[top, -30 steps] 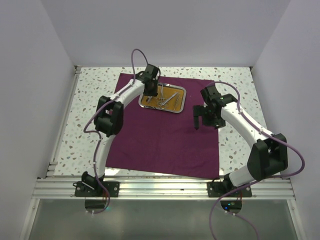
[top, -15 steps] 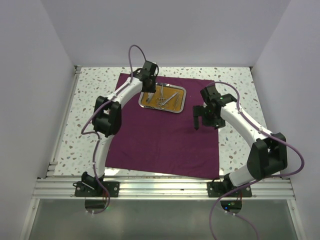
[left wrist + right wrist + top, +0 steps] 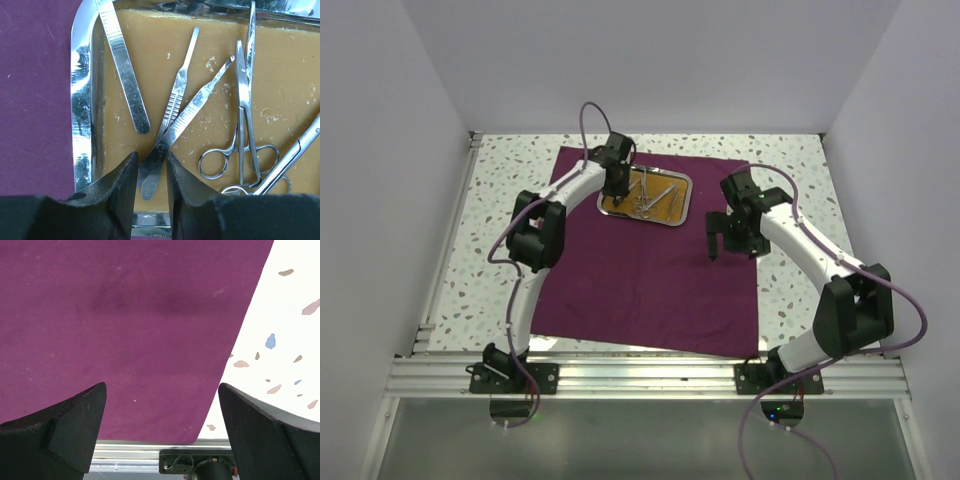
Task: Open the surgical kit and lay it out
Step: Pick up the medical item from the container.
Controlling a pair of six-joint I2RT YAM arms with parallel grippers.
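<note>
The maroon cloth (image 3: pixel 640 280) lies spread flat on the table. The steel tray (image 3: pixel 688 198), amber-brown inside, sits on its far part. In the left wrist view the tray (image 3: pixel 82 100) holds tweezers (image 3: pixel 122 65), two crossed slim silver handles (image 3: pixel 175 120), scissors (image 3: pixel 245 125) and forceps (image 3: pixel 295 155). My left gripper (image 3: pixel 617 188) is down in the tray's left end. Its jaws (image 3: pixel 150 162) are closed to a narrow gap on the near ends of the crossed handles. My right gripper (image 3: pixel 732 245) is open and empty above the cloth's right edge (image 3: pixel 125 315).
The speckled tabletop (image 3: pixel 790 180) shows round the cloth. White walls close in the left, back and right. An aluminium rail (image 3: pixel 130 460) with the arm bases runs along the near edge.
My left gripper has shifted slightly left over the tray's left end and settled round the crossed handles. The right arm has hardly moved.
</note>
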